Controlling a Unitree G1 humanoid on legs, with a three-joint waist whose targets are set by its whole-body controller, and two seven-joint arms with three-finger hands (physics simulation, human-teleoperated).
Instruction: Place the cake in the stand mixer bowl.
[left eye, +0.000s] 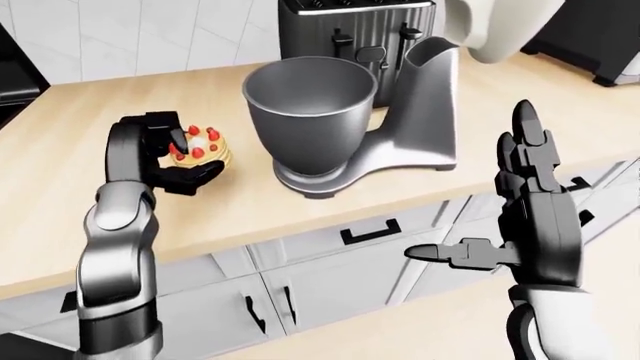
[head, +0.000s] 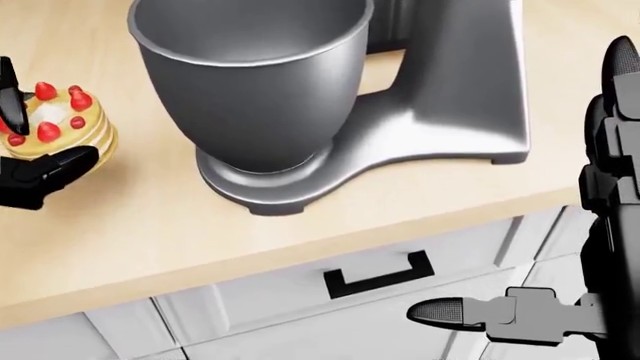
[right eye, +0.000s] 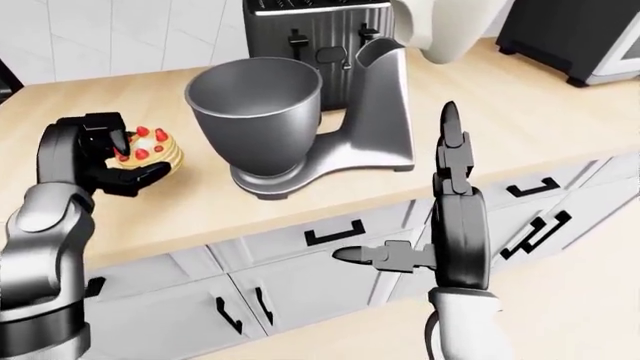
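A small yellow cake (left eye: 206, 147) topped with red berries sits in my left hand (left eye: 196, 156), just above the wooden counter (left eye: 60, 157). One black finger presses its top and the thumb (head: 48, 174) hooks under its near side, so the hand is shut on it. The grey stand mixer bowl (left eye: 310, 112) stands empty on the mixer base, a short way right of the cake. My right hand (left eye: 470, 187) hovers open, fingers up and thumb out, before the cabinet fronts below the counter edge.
The silver mixer column (left eye: 425, 105) rises right of the bowl, its white head (left eye: 500, 26) tilted up. A steel toaster (left eye: 350, 30) stands behind the bowl. A dark appliance (left eye: 600, 37) is at the top right. White drawers with black handles (left eye: 378, 232) lie below.
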